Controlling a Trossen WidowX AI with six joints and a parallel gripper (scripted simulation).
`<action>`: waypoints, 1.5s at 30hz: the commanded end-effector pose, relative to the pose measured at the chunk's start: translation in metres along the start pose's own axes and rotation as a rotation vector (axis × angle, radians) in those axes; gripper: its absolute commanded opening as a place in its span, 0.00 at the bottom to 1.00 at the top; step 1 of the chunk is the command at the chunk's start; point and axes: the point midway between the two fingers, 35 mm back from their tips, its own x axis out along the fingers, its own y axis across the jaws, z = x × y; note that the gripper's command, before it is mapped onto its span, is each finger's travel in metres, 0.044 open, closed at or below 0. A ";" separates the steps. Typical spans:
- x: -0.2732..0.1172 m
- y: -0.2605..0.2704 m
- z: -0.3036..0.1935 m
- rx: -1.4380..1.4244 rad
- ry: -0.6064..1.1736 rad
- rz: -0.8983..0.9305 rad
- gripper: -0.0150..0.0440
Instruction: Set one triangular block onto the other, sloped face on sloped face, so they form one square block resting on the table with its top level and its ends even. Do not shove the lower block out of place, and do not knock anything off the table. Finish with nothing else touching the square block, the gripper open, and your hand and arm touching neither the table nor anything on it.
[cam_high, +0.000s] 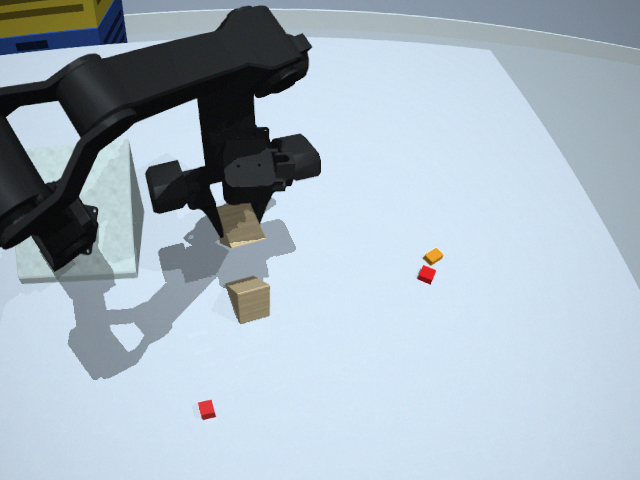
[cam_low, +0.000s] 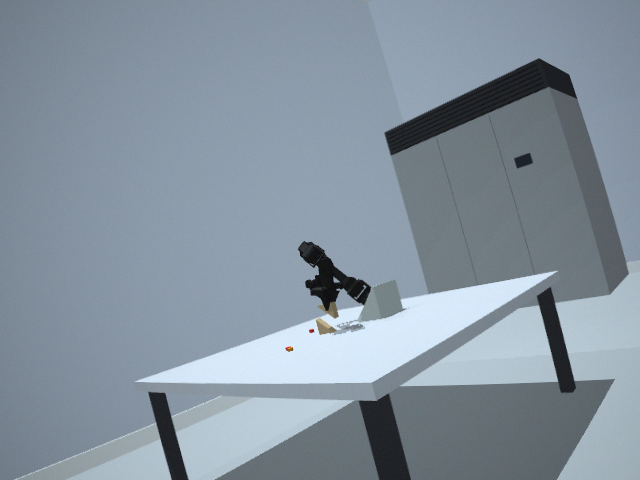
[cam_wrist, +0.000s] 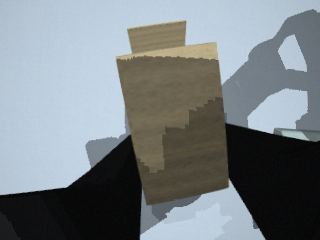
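My gripper (cam_high: 241, 224) (cam_wrist: 172, 135) is shut on a wooden triangular block (cam_high: 242, 225) (cam_low: 331, 310) (cam_wrist: 172, 100), one finger on each side, and holds it in the air above the table. The other wooden triangular block (cam_high: 254, 303) (cam_low: 324, 326) (cam_wrist: 157, 39) rests on the table. In the exterior view the held block hangs just above it and a little toward the arm's base, with a gap between them. In the wrist view the held block hides most of the lower one, and only its end shows past the top edge.
A pale sloped block (cam_high: 111, 206) (cam_low: 385, 299) stands beside the arm's base. A small red block (cam_high: 206, 409) lies at the front; another red block (cam_high: 427, 274) and an orange block (cam_high: 433, 255) lie to the right. The table's edge (cam_low: 258, 390) shows in the exterior view.
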 end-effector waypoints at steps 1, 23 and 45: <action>0.012 -0.003 0.002 -0.005 -0.009 -0.007 0.25; 0.032 -0.003 0.007 0.000 -0.011 -0.012 0.25; 0.032 -0.005 0.009 -0.003 -0.014 -0.014 0.25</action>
